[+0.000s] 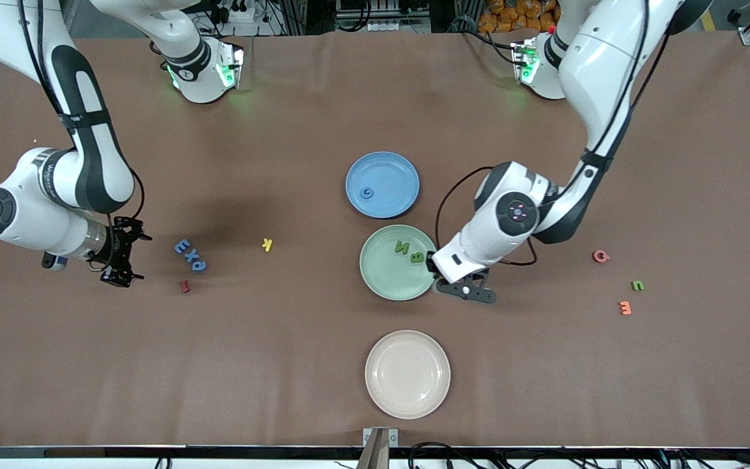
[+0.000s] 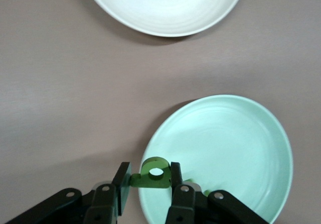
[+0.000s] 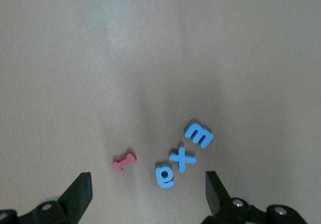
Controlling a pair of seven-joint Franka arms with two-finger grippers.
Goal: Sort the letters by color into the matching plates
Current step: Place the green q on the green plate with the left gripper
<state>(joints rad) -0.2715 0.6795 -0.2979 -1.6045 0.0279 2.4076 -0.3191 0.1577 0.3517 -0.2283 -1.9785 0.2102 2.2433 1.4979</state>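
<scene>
My left gripper point(image 1: 472, 291) hangs over the rim of the green plate point(image 1: 381, 286), on the side toward the left arm's end of the bench point(image 1: 323, 98), and its jaws are narrowed onto a green letter point(image 2: 155, 174) that shows pinched upright between the fingers point(image 2: 176, 176) in the left wrist view; which letter it is I cannot quite make out, perhaps one with a round hole in it. Two green letters point(image 1: 409, 251) already lie in that plate, close together near its edge toward the left arm. The blue plate point(image 1: 401, 172) sits farther from the front camera with one blue letter point(image 1: 366, 192) in it, and the cream plate point(image 1: 407, 373) lies nearest the front edge of the bench. My right gripper point(image 1: 119, 259) waits near the right arm's end of the bench, jaws spread wide and holding nothing, just beside three blue letters point(image 1: 190, 255) bunched together, a dark red letter point(image 1: 184, 285) close to them and nearer the front edge. A yellow letter point(image 1: 267, 244) lies alone between that bunch and the green plate. Toward the left arm's end lie a pink letter point(image 1: 601, 256), another green letter point(image 1: 637, 285) and an orange letter point(image 1: 625, 307)
</scene>
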